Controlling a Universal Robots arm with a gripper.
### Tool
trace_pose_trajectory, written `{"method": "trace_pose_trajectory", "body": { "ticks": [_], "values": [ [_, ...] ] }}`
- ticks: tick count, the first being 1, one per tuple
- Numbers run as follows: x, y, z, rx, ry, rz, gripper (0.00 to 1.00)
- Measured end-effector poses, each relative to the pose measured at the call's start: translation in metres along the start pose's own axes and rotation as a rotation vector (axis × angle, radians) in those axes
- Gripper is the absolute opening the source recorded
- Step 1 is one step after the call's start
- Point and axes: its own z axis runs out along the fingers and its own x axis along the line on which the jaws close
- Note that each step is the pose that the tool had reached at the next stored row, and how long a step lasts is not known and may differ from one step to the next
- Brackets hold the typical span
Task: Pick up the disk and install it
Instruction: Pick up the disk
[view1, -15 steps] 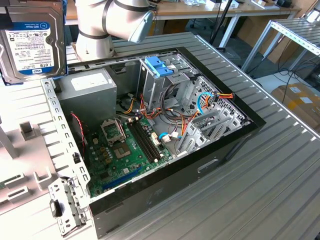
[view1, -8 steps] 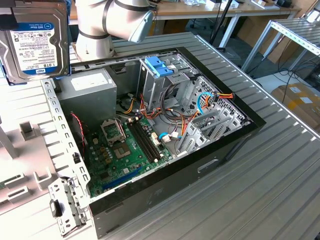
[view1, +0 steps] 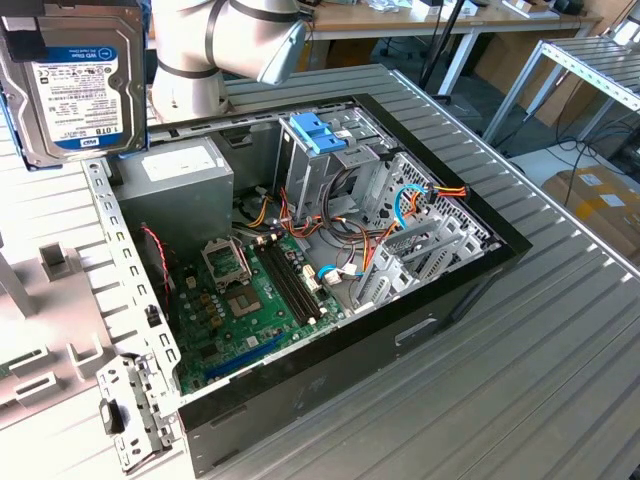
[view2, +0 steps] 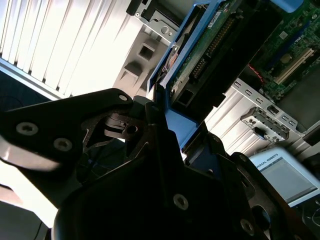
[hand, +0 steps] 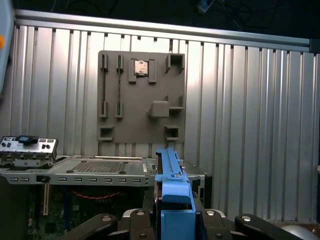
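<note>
Overhead, in the exterior view, the disk is held aloft with its label outward. It is raised beyond the open computer case toward the exterior view's left, clear of the counter. In the second wrist view, the end effector is seen clamped on the disk's light blue carrier frame, with the case's motherboard beyond. In the first wrist view, that frame is gripped edge-up — a grey fixture plate lies past the case.

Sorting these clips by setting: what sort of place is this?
Probably a robotics lab or workshop. An opened desktop computer case lies on a ribbed metal table, a robot arm holds the disk in its gripper, and workbenches with cardboard boxes stand beyond.
</note>
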Motion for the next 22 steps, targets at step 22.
{"method": "trace_pose_trajectory", "body": {
  "ticks": [22],
  "values": [
    [0.0029,-0.0172,0.0013,0.0001,-0.0001,0.0,0.37]
  ]
}}
